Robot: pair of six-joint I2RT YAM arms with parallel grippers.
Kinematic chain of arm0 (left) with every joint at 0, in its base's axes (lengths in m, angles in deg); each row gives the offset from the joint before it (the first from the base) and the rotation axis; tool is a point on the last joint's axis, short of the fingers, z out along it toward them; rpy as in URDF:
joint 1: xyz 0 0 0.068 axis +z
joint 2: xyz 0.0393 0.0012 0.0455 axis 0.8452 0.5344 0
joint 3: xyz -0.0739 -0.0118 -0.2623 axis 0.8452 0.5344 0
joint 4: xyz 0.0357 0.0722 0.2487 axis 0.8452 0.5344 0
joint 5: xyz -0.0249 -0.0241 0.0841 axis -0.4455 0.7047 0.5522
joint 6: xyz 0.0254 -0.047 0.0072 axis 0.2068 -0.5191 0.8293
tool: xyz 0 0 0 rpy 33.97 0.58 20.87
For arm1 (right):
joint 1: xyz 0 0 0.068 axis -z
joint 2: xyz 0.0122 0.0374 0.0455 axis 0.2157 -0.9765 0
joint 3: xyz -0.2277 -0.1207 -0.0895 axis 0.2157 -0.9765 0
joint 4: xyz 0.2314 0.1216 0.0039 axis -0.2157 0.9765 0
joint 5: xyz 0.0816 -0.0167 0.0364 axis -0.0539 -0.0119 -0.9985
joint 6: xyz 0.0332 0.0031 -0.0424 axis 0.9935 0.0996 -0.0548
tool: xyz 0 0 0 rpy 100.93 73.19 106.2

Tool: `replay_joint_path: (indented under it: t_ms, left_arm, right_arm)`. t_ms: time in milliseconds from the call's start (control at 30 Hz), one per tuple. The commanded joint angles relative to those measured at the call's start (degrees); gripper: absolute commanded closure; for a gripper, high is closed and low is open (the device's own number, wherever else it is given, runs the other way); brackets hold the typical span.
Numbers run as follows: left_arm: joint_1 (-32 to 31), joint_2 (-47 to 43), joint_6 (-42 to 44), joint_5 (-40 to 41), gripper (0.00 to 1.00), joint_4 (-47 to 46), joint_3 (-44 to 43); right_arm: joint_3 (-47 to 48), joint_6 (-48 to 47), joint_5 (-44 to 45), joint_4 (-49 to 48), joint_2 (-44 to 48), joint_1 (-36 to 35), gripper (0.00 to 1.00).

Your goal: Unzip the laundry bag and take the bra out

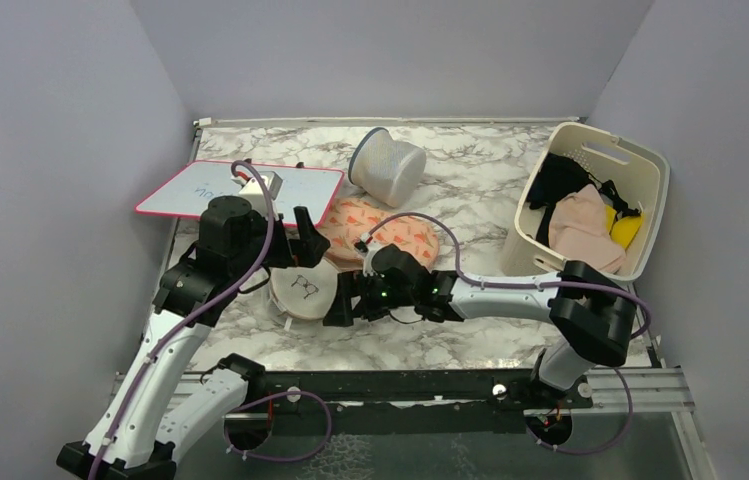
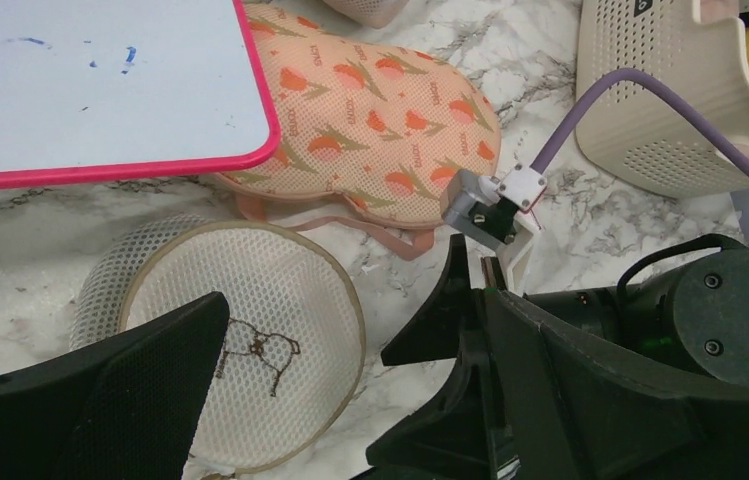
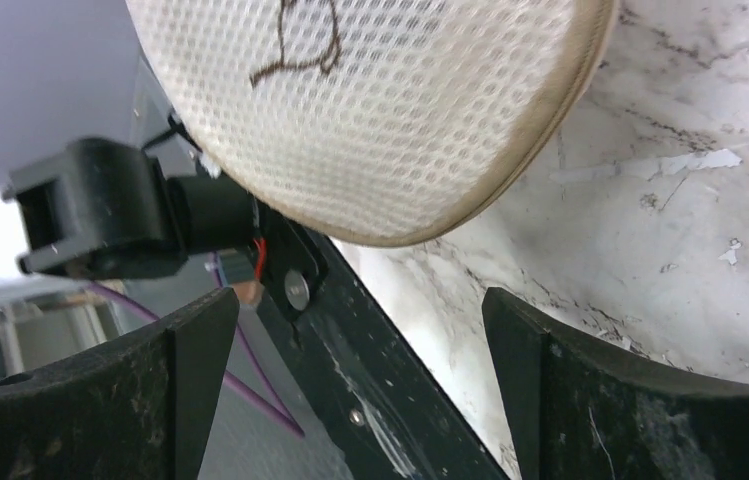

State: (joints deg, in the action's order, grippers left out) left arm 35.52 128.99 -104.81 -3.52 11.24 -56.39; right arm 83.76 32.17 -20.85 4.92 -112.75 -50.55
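The left tool (image 1: 302,243), fingers spread, hovers at the far rim of the laundry bag (image 1: 302,290), which lies on the marble bench (image 1: 450,340), seemingly zipped, with no bra showing through the mesh. The right tool (image 1: 340,298), likewise spread, faces its right edge. The approach is in hand; next, one tool must pin the bag while the other finds the zip pull, unseen here.

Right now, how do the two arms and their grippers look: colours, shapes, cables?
The left arm and the right arm have white links and black joint housings. A purple cable runs along each to a small grey camera block at the wrist. Green lights glow on the right wrist. The left gripper and the right gripper have broad, black, wedge-shaped fingers.
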Motion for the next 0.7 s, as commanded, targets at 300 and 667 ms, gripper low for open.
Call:
replay_joint_path:
  t_ms: [300,667]
  left_arm:
    - [0.4,2.5,-1.4,-2.9,0.01,-0.9,-0.3]
    - [0.4,0.1,-2.3,-5.5,0.01,-2.8,1.2]
  right_arm:
    - [-0.5,14.0,-3.4,-24.7,-12.0,0.7,0.29]
    - [-3.8,15.0,-8.3,-35.3,-15.4,3.1,0.53]
